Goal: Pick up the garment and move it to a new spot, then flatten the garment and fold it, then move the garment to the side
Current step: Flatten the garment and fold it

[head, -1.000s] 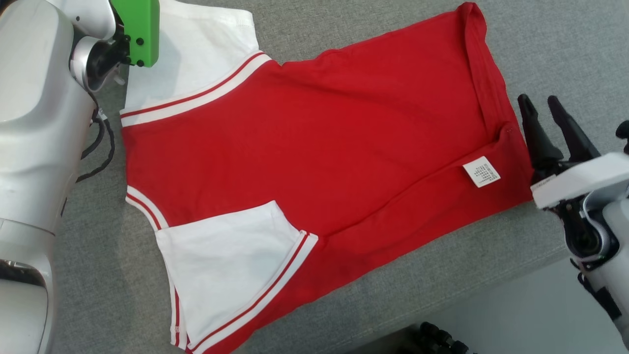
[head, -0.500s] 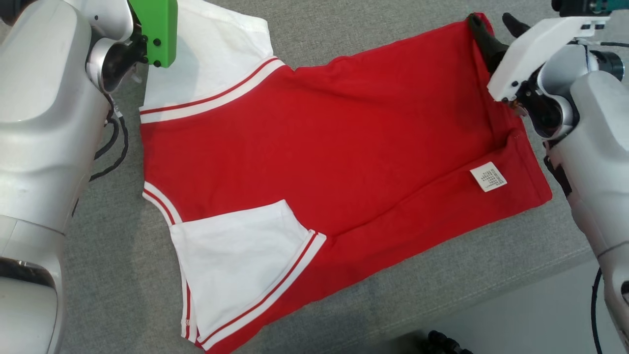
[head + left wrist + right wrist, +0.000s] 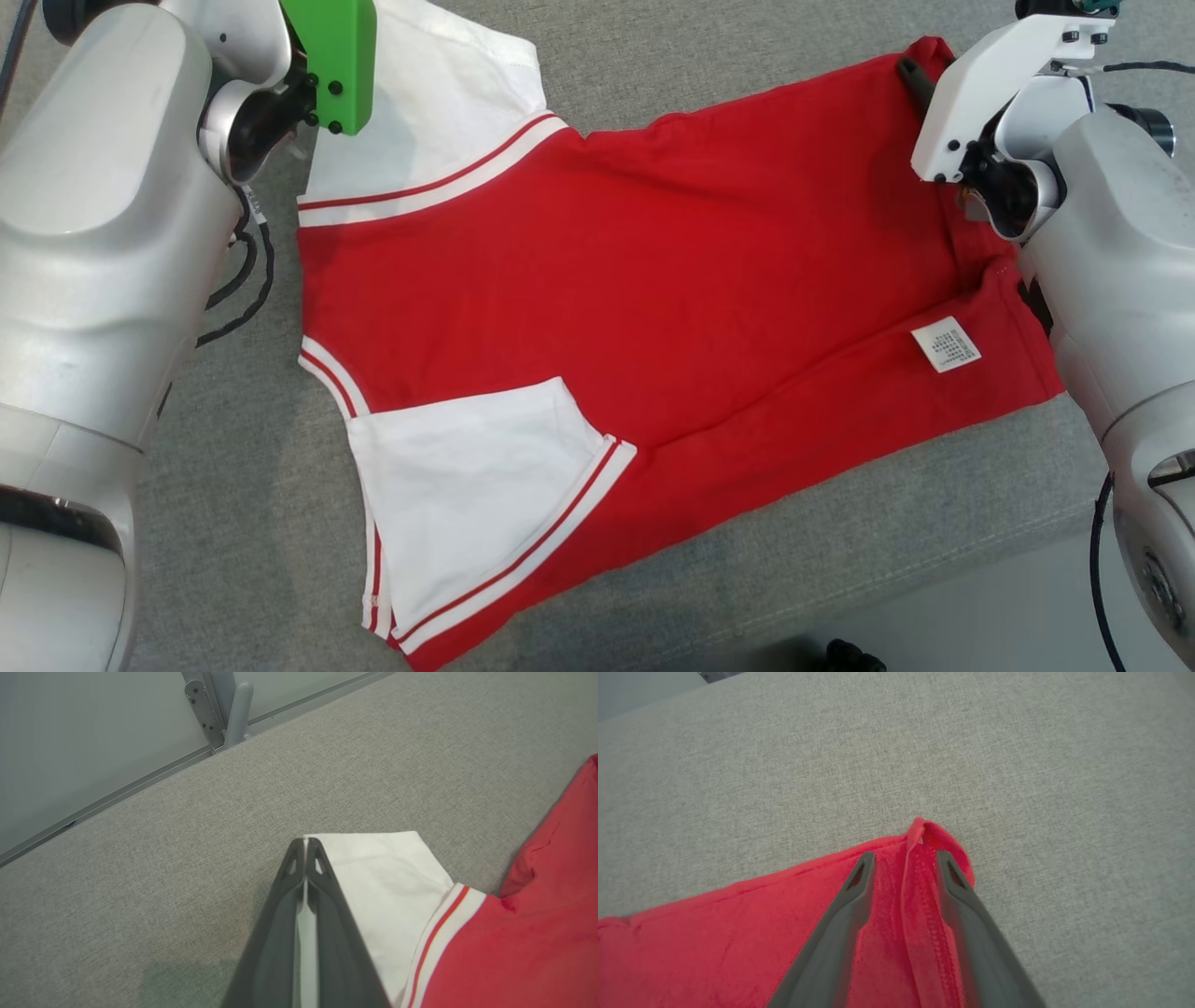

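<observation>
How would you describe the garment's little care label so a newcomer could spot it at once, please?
On the grey surface lies a red garment with white sleeves. At the end opposite the sleeves, near the front edge, sits the label: a small white rectangle with fine print, far smaller than the sleeves.

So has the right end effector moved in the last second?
Yes: the right end effector went from beside the label to the far hem corner of the shirt, away from the robot, and now straddles it, open.
</observation>
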Motion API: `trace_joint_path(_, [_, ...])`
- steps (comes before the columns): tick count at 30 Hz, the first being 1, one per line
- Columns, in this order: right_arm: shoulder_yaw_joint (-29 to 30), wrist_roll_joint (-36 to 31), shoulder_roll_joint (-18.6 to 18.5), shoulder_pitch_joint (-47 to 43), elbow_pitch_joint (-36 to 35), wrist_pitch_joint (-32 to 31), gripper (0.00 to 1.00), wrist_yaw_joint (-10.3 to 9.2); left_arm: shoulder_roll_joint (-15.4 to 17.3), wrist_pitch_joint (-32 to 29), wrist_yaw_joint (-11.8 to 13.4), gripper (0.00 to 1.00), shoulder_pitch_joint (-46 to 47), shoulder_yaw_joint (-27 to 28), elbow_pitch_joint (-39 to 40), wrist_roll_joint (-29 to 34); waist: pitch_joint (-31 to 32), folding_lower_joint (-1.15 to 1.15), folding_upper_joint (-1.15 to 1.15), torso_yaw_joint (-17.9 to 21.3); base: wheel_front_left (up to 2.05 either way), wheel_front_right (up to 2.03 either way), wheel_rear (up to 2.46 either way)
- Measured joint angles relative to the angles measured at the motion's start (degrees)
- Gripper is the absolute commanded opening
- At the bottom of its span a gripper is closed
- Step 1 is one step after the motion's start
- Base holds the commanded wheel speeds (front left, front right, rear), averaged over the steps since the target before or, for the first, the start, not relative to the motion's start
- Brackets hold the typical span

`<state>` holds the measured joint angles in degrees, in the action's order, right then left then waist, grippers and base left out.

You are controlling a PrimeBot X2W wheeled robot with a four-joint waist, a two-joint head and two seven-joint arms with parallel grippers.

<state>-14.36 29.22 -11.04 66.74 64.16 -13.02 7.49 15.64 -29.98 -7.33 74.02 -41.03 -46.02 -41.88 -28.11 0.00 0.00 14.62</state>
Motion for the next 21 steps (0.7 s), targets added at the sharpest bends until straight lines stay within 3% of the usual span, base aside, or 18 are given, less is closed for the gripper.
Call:
trace_joint_path(2, [0.58, -0.85, 0.2, 0.74, 1.75, 0.44, 0.49, 0.0, -0.08, 0.32, 0.0, 0.0, 0.01, -0.55, 0.31, -0.34, 0.05, 0.0, 0.0, -0.31, 0.0, 0.0, 0.0])
trace_joint_path(7, [1.86, -2.16, -0.05, 2.22, 5.46, 1.78, 0.42, 0.0, -0.35, 0.6, 0.0, 0.0, 0.17, -2.0, 0.78, -1.04, -0.06, 0.0, 0.0, -1.4, 0.0, 0.0, 0.0])
trace_joint_path(11, [2.53, -2.86, -0.91, 3.19, 6.91, 2.89, 0.29, 0.0, -0.36, 1.36, 0.0, 0.0, 0.85, -3.11, 1.15, -1.52, -0.31, 0.0, 0.0, -2.43, 0.0, 0.0, 0.0])
trace_joint_path(12, [2.96, -2.91, -1.3, 3.68, 7.35, 3.39, 0.2, 0.0, -0.29, 1.87, 0.0, 0.0, 1.12, -3.6, 1.21, -1.88, -0.46, 0.0, 0.0, -2.95, 0.0, 0.0, 0.0])
trace_joint_path(13, [3.05, -3.0, -1.35, 3.87, 7.55, 3.57, 0.0, 0.0, -0.22, 2.3, 0.0, 0.0, 1.19, -3.8, 1.23, -1.91, -0.54, 0.0, 0.0, -3.19, 0.0, 0.0, 0.0])
trace_joint_path(21, [5.14, -1.93, -2.76, 5.42, 8.33, 4.88, 0.0, 0.0, 0.77, 7.84, -0.04, 0.0, 1.9, -4.63, 1.22, -2.5, -0.48, 0.0, 0.0, -4.72, 0.0, 0.0, 0.0])
